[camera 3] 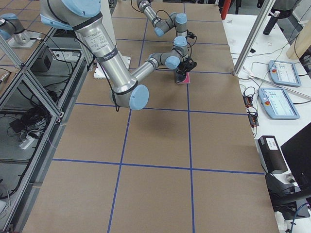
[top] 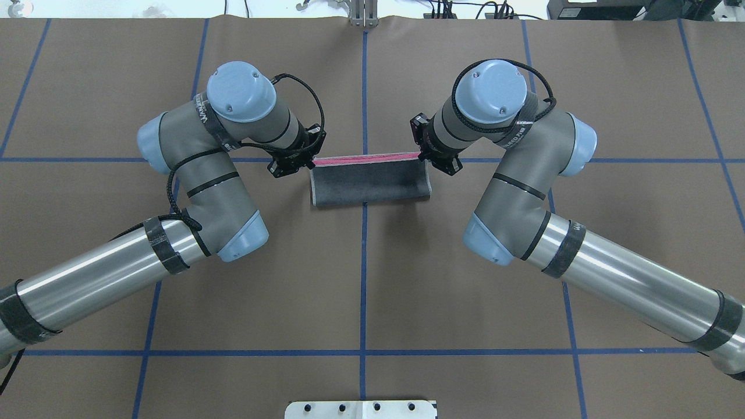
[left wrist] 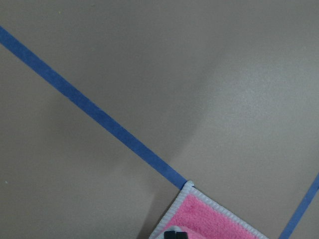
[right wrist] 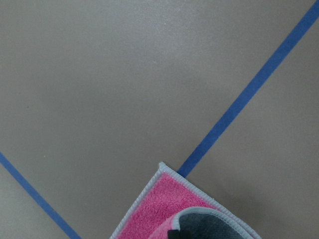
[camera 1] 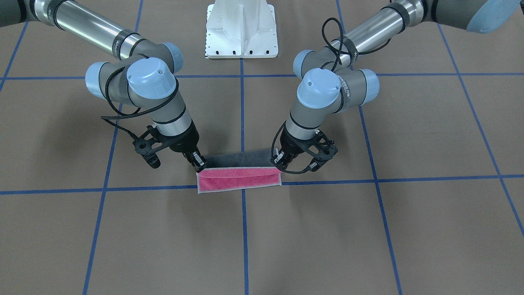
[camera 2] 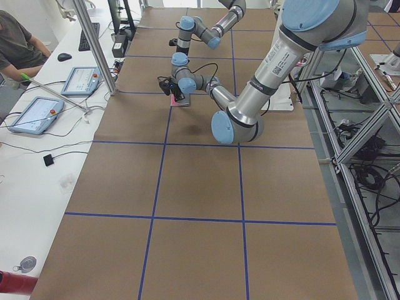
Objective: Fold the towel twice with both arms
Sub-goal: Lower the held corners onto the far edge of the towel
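Observation:
The towel [camera 1: 239,178] lies at the table's middle, folded over on itself. Its grey face [top: 372,183] is on top and a pink strip shows along the far edge. My left gripper [camera 1: 278,163] is shut on the folded layer's corner at that end, also in the overhead view [top: 310,162]. My right gripper [camera 1: 199,164] is shut on the other corner [top: 423,156]. Both hold the layer low over the pink strip. The left wrist view shows a pink corner [left wrist: 209,219]. The right wrist view shows grey cloth curling over pink [right wrist: 164,204].
Blue tape lines [camera 1: 242,102] cross the brown table cover. The white pedestal base [camera 1: 241,28] stands behind the towel on the robot's side. Tablets [camera 2: 34,115] and a seated person [camera 2: 19,44] are at a side bench beyond the table's far edge.

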Available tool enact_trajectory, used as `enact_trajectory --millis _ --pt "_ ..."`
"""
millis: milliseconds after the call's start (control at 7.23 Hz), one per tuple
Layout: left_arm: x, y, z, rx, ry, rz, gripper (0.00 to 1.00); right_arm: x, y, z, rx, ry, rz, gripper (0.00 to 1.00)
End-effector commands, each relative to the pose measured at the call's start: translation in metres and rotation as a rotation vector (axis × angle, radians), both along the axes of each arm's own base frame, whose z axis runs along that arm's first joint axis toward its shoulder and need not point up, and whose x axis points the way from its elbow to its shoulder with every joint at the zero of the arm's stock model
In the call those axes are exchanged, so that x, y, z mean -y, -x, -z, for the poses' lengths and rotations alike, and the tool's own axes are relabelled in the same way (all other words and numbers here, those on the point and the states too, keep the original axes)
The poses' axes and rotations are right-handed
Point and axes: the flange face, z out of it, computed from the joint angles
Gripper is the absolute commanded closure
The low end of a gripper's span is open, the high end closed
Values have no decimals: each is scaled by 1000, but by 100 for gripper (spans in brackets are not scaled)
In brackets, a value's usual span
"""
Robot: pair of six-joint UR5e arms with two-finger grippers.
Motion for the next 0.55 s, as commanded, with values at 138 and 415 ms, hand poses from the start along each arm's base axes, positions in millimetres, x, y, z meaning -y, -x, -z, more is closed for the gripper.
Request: enact_trajectory --millis 138,415 --pt "1 -1 4 -7 -7 1 100 2 3 -3 -8 6 0 98" --pt "4 -5 -2 -7 -7 1 100 3 4 -2 1 -1 -2 82"
